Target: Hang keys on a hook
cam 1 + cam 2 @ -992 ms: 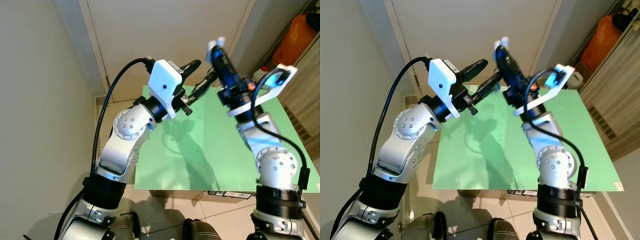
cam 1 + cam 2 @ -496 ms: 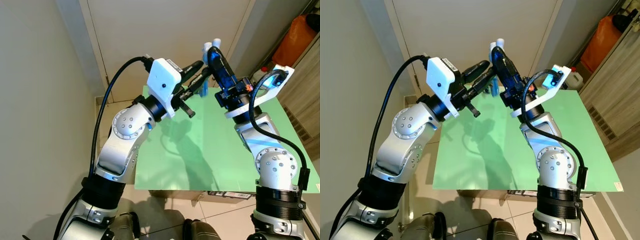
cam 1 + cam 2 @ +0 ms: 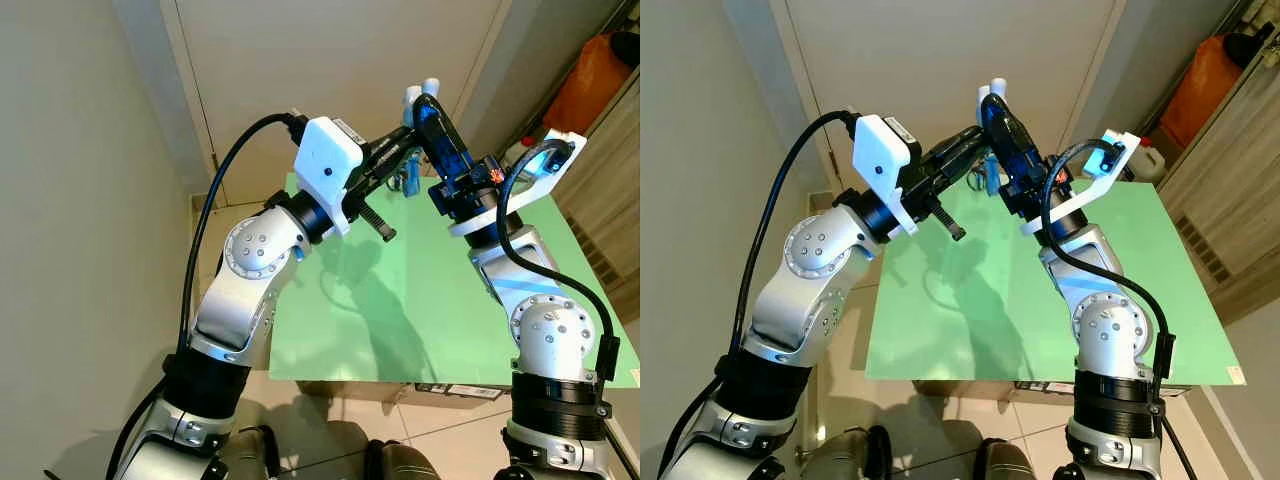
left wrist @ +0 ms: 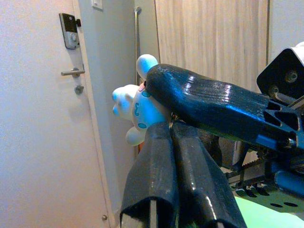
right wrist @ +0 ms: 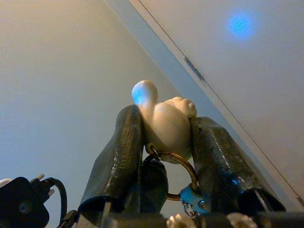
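A keychain with a white and blue character figure (image 5: pixel 167 126) is held up in the air over the green table (image 3: pixel 420 300). My right gripper (image 3: pixel 424 100) is shut on the figure, whose ears stick out above the fingers. A gold ring (image 5: pixel 184 167) hangs under the figure, and blue keys (image 3: pixel 408 180) dangle below. My left gripper (image 3: pixel 400 145) reaches in from the left. Its fingers (image 4: pixel 159 175) are pressed together at the ring, just below the figure (image 4: pixel 137 110).
A pale door with a lever handle (image 4: pixel 71 72) stands behind the table. An orange bag (image 3: pixel 600 70) and a white jug (image 3: pixel 520 150) sit at the back right. Wooden cabinet fronts (image 3: pixel 620 210) run along the table's right side.
My left gripper's fingers were spread apart a second ago; they have now shut at the keychain's ring. The right gripper shifted slightly left, still holding the figure.
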`<state>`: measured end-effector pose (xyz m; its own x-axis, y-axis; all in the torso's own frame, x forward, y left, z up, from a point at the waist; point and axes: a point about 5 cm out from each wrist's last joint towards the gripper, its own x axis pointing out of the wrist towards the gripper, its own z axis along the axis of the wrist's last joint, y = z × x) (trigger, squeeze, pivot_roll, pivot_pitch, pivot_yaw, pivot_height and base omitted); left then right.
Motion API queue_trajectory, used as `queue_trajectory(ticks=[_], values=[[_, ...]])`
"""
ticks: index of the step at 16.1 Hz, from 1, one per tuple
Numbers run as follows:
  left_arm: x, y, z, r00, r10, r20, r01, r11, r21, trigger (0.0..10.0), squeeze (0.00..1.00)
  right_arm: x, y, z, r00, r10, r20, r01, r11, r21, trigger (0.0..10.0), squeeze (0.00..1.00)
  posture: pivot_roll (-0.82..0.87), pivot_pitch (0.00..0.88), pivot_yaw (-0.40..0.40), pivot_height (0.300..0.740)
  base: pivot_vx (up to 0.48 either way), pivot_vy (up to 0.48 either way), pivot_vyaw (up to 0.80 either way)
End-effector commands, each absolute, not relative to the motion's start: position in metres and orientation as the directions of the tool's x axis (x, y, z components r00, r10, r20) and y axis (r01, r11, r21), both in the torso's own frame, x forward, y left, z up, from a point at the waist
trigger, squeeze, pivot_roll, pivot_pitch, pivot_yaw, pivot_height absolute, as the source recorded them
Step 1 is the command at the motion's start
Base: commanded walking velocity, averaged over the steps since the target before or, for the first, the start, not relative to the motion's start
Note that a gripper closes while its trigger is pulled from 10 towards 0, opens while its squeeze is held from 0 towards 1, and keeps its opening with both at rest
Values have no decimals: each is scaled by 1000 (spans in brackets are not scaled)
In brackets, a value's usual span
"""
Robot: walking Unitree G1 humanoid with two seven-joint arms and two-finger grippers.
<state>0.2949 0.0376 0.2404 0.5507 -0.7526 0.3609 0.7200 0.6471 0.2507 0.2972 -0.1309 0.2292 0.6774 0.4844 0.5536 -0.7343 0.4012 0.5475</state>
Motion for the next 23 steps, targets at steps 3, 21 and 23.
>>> queue_trajectory(ticks=[3,21,23], values=[[292,37,247,537,-755,376,718,643,267,0,0,298,-133,230,705,465,536,-709,461,533,10000,0,-84,83,-21,740,0,0,0],[286,41,254,489,-741,460,800,592,103,0,0,324,-166,195,905,263,335,-422,666,615,10000,0,-83,61,-42,740,0,0,0],[269,43,268,357,-721,594,911,409,-52,588,0,330,-177,170,966,164,200,-254,740,623,10000,0,-80,56,-48,740,0,0,0]])
